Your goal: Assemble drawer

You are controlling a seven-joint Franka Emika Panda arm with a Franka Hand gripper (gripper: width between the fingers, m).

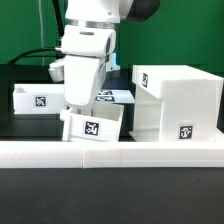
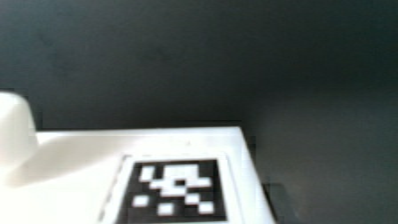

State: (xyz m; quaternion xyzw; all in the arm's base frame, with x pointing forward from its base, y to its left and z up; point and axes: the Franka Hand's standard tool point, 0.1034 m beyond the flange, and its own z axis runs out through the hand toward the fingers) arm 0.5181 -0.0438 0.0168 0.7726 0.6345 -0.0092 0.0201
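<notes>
Just one housing [image 1: 180,100] and two trays — far tray [image 1: 35,100], near tray [image 1: 92,128] under fingers [image 1: 86,104], spread untellable.

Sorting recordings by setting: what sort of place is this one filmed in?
Most likely a robotics lab bench: a robot arm works over a black table before a green backdrop, and the white housing and front tray carry square black-and-white tags.

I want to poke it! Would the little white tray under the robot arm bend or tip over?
Probably stiff: the tray has straight, boxy walls like hard plastic. Likely light, since the walls look thin. It sits tilted in the gripper's hold, so a push could tip it further.
</notes>
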